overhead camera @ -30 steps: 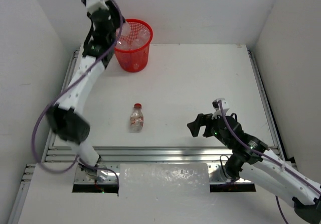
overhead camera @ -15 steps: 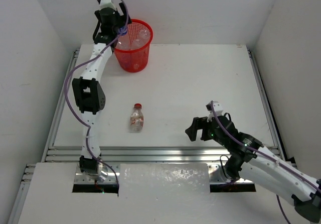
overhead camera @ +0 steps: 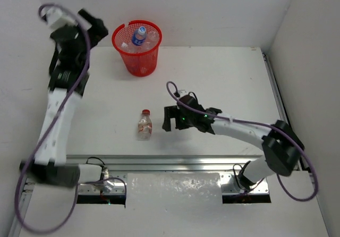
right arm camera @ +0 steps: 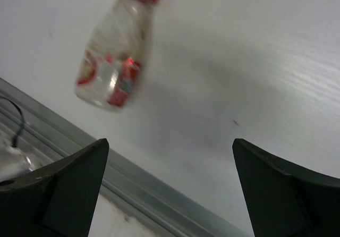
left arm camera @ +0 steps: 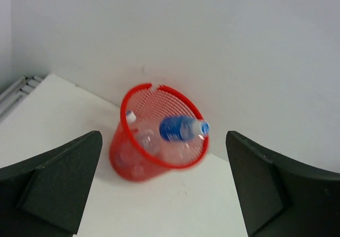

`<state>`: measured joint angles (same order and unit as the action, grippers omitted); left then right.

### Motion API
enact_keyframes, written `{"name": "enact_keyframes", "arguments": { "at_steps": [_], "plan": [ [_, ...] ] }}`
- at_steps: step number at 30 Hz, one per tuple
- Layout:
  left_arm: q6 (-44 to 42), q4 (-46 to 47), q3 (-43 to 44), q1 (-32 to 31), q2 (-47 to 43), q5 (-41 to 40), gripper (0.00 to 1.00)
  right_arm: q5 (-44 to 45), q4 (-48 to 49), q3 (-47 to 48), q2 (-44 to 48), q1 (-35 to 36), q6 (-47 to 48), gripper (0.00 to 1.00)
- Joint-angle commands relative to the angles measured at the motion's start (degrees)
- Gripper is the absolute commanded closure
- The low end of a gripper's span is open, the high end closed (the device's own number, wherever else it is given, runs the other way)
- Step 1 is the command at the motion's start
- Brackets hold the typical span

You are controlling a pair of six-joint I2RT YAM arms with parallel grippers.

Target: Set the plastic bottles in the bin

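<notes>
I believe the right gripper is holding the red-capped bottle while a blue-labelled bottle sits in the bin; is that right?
Not quite: the right gripper is open and empty; the red-capped bottle lies free on the table, as the right wrist view shows. The blue-labelled bottle is in the bin.

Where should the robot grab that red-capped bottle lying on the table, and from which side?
Probably around the wide labelled middle of the red-capped bottle, coming down from above. It lies on its side on the table, cap pointing away from the robot, so fingers can straddle its round body across its width. The open right hand is nearest.
</notes>
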<state>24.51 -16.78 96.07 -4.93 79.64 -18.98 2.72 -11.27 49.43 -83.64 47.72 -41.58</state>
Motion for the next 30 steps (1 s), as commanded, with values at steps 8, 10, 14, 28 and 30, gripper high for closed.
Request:
{"name": "enact_keyframes", "arguments": {
  "at_steps": [8, 10, 14, 28, 30],
  "plan": [
    [2.1, -8.2, -35.3, 0.2, -40.3, 13.0, 0.00, 3.2, -6.7, 31.9, -24.9, 5.9, -7.6, 0.01],
    [1.1, -11.9, -36.2, 0.2, -41.4, 14.1, 0.00, 5.4, -12.2, 40.4, -32.0, 7.5, -9.6, 0.01],
    [-1.7, -15.2, -38.5, 0.2, -42.5, 15.7, 0.00, 12.0, -25.1, 49.3, -40.4, 9.7, -11.9, 0.01],
    [-1.1, -13.4, -50.0, 0.2, -46.7, 31.0, 0.00, 9.8, -6.4, 27.5, -28.6, 10.7, -7.1, 0.68],
    [0.9, -9.3, -53.7, 0.2, -46.6, 37.4, 0.00, 7.1, 3.1, 19.4, -24.1, 10.8, -1.5, 0.82]
  ]
}}
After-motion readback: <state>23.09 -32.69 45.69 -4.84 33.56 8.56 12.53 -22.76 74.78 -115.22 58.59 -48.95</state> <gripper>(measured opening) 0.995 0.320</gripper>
